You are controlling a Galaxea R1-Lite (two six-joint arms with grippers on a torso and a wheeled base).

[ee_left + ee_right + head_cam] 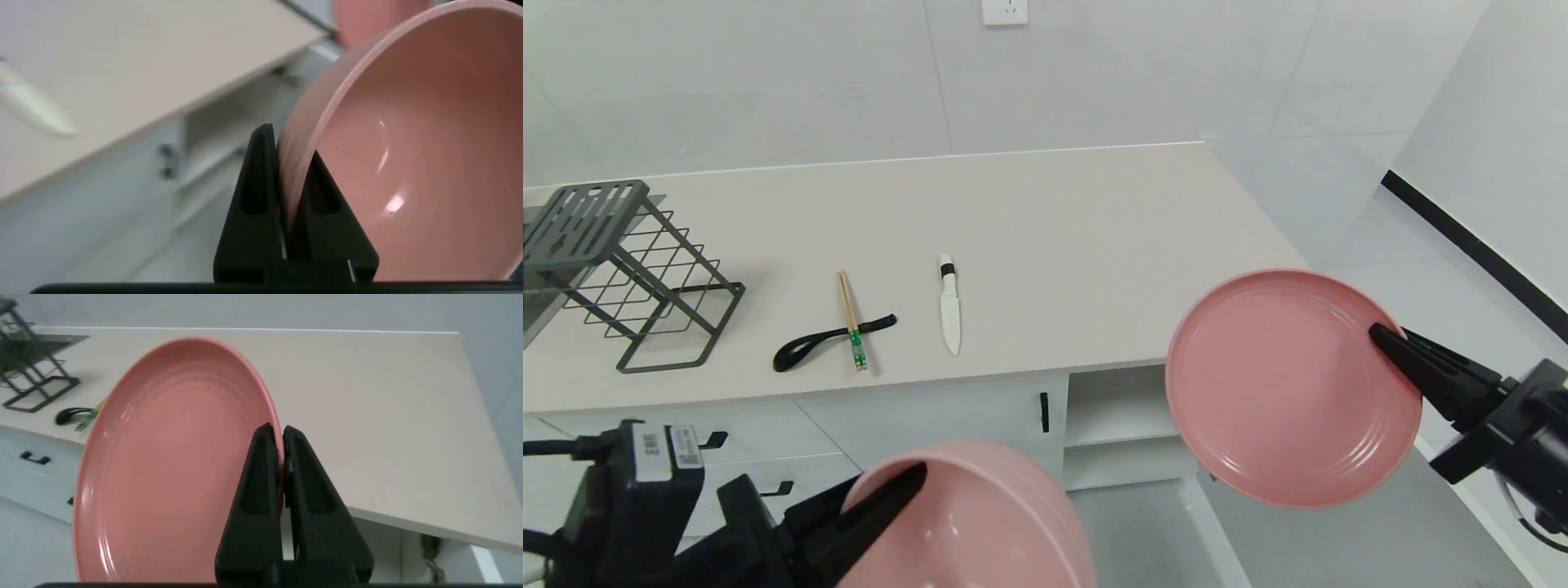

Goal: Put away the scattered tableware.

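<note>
My right gripper (1380,335) is shut on the rim of a pink plate (1286,388), held tilted in the air off the counter's front right corner; the right wrist view shows the same pink plate (172,457) clamped edge-on by that gripper (282,453). My left gripper (907,478) is shut on the rim of a pink bowl (980,523), held low in front of the cabinet; the left wrist view has the bowl (409,147) pinched in the gripper (286,155). On the counter lie a black spoon (829,339), wooden chopsticks (852,320) across it, and a white knife (949,304).
A dark wire rack (625,269) stands at the counter's left end. The beige counter (1054,229) ends at the right in open floor. Under it are white drawers with black handles (1044,412) and an open shelf (1119,425).
</note>
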